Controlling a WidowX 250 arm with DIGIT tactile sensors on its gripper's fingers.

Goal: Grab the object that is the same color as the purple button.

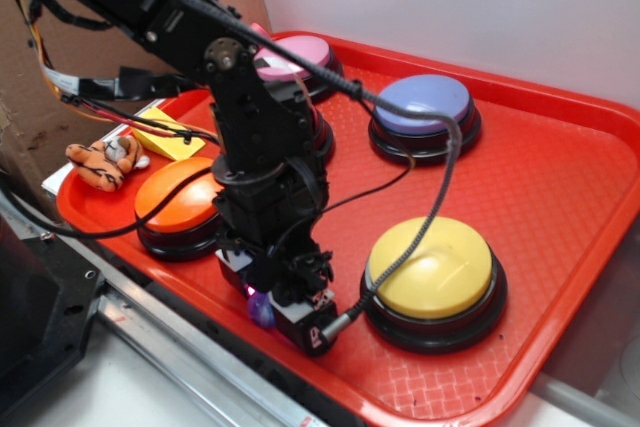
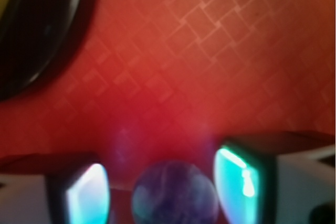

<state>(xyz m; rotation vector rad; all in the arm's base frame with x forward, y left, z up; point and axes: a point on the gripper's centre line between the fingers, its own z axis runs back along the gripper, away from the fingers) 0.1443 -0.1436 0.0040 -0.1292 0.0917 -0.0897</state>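
— What surface is seen here?

— A red tray [image 1: 560, 197] with a woven diamond texture is seen, set before a pale wall. Five large domed buttons are spread over it: the purple button [image 1: 425, 105] at the far side, a pink and a red button [image 1: 300, 55] behind the arm, an orange button [image 1: 180, 202] to the near left, a yellow button [image 1: 432, 272] at the near right. A small tiger toy [image 1: 105, 162] and a yellow block [image 1: 168, 135] are laid at the tray's left edge.

— How is the arm posed?

— The black arm [image 1: 262, 137] is reached in from the upper left and bent steeply downward, so that the gripper [image 1: 275, 305] is pointed at the tray's near edge, between the orange and yellow buttons.

— And the claw?

— The fingers [image 2: 244, 179] are held apart, and the purple marbled ball [image 2: 174, 193] is framed between them with a gap left on either side; no contact with either pad is seen. The ball is rested on the tray — at its near edge.
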